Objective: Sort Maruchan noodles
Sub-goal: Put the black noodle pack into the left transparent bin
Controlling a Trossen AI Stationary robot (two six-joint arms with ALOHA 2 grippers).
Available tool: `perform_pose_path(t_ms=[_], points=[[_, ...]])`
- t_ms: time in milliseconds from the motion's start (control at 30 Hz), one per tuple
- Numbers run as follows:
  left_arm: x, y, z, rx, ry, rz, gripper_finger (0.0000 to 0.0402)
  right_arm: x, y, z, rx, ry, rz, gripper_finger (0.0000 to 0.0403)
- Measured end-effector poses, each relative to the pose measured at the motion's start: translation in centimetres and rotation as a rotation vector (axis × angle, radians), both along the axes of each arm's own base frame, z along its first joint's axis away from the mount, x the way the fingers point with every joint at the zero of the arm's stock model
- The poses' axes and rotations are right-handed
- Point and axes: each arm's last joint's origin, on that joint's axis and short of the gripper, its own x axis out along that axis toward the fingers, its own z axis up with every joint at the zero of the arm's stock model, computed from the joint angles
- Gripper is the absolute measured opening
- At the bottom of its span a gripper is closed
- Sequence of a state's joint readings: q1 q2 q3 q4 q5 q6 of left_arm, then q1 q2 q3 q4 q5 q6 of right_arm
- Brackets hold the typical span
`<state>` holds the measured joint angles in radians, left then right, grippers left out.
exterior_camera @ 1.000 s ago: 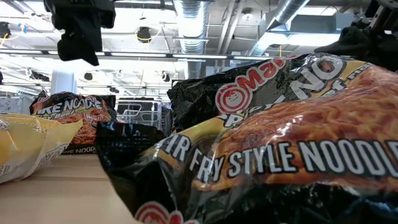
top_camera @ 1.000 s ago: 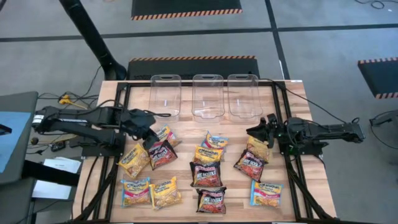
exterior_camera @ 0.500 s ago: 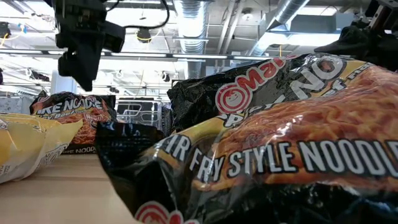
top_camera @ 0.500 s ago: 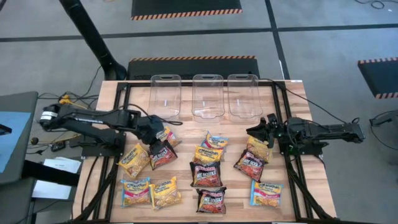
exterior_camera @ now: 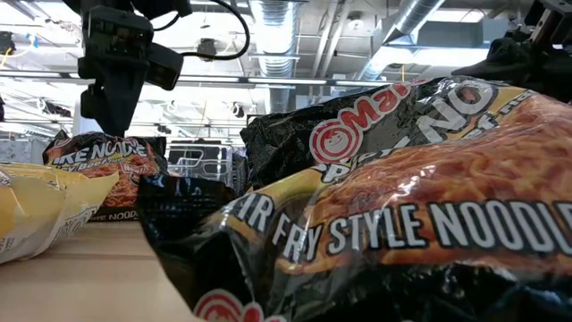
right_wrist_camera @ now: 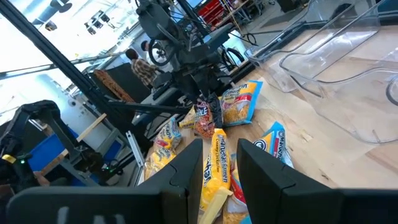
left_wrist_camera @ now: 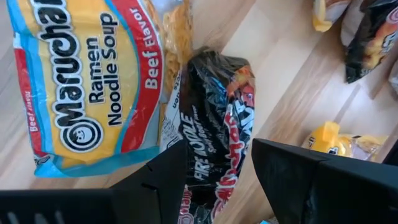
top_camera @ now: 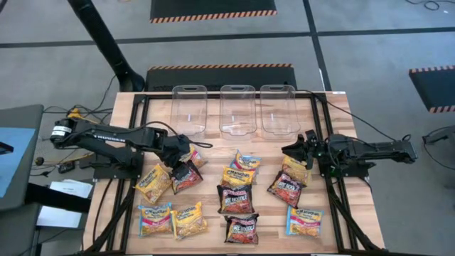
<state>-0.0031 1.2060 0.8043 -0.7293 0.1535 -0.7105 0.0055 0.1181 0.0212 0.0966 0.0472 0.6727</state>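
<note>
- Left gripper (top_camera: pixel 178 158) hangs over the dark red-black packet (top_camera: pixel 186 176) at the left of the spread; its fingers (left_wrist_camera: pixel 155 180) stand spread, straddling that packet's near end, nothing pinched. Likely lined up so the jaws can drop either side of the crinkled edge.
- Just beside that packet, touching or slightly overlapping it, lies a beef-flavour packet (left_wrist_camera: pixel 87 87) in yellow-orange with red and blue trim; a careless close could catch both.
- Right gripper (top_camera: pixel 295 151) waits at the right side of the table, above a yellow packet (top_camera: pixel 295 169). Fingers (right_wrist_camera: pixel 186 168) part-way apart, empty as far as the wrist view shows.
- Maruchan noodles (top_camera: pixel 234 199) all lie loose on the wooden table (top_camera: pixel 213 235), about a dozen, colours mixed.
- Three clear tubs (top_camera: pixel 238 110) sit in a row at the far edge, holding nothing — presumably one per flavour.
- Sorting looks barely begun.
- Low view is mostly blocked by a close black stir-fry packet (exterior_camera: pixel 402 224); little to read there.
</note>
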Motion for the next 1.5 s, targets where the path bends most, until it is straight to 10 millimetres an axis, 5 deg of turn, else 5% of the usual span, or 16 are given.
perform_pose_path(t_ms=[633,1100,1500], points=[[1.6,-1.3,-2.9,-0.021,0.139,-0.038,0.0166,0.0,0.0,-0.1,0.000,0.010,-0.007,0.0123],[1.9,-1.3,-3.4,-0.021,0.148,-0.053,0.0010,0.0,-0.1,-0.1,0.000,0.010,-0.046,0.0123],[2.6,-1.9,-2.4,0.013,0.080,-0.116,0.0000,0.0,-0.2,-0.1,0.000,0.010,-0.058,0.0123]])
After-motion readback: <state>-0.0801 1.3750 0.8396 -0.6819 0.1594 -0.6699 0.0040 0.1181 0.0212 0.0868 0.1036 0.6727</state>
